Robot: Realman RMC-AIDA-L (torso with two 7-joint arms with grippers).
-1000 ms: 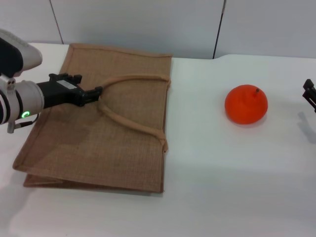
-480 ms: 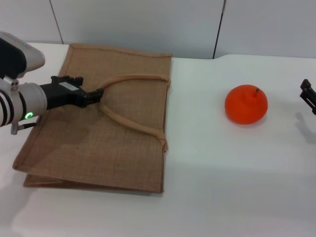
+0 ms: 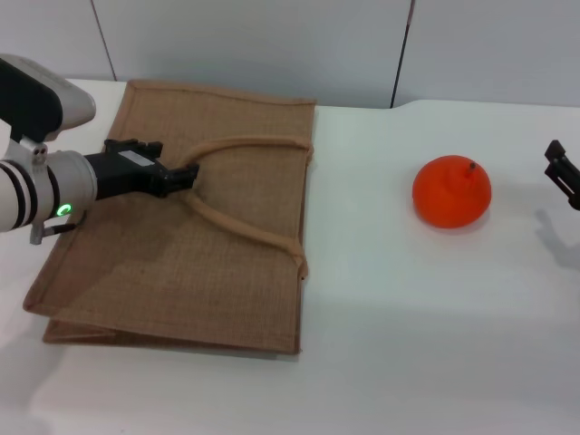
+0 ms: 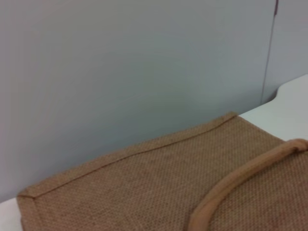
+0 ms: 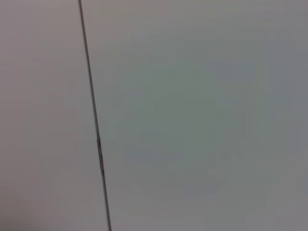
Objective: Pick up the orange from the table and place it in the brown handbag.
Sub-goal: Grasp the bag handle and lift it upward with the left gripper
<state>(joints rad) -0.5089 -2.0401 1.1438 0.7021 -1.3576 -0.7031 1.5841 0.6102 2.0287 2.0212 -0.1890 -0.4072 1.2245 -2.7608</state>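
- Two arms are seen in the head view, one at each edge, with bare white desk point(image 3: 408, 344) filling the near foreground.
- Brown handbag point(image 3: 136, 272) is laid flat on the left part of the desk, its near edge showing a folded gusset and its open end turned toward the centre.
- One rope handle point(image 3: 245, 231) is seen lying as a loop across the top face of the bag, both ends running to the open edge.
- Left pincer point(image 3: 186, 174) is reached in from the left, low over the bag, its dark tip placed at the bend of the handle loop; contact seems likely, though the fingers are spread, not pinching the rope.
- A green light is noted on the left wrist housing.
- Orange point(image 3: 451, 191) is found resting on the desk to the right of the bag, well apart from it, stem nub upward, untouched.
- Right pincer point(image 3: 562, 172) is caught only as a dark tip at the right edge, near the orange but clear of it; its state cannot be told.
- Left wrist view records woven jute point(image 4: 144, 187) and a length of handle point(image 4: 231, 185) against a pale wall.
- Right wrist view offers only blank wall panels with a vertical seam.
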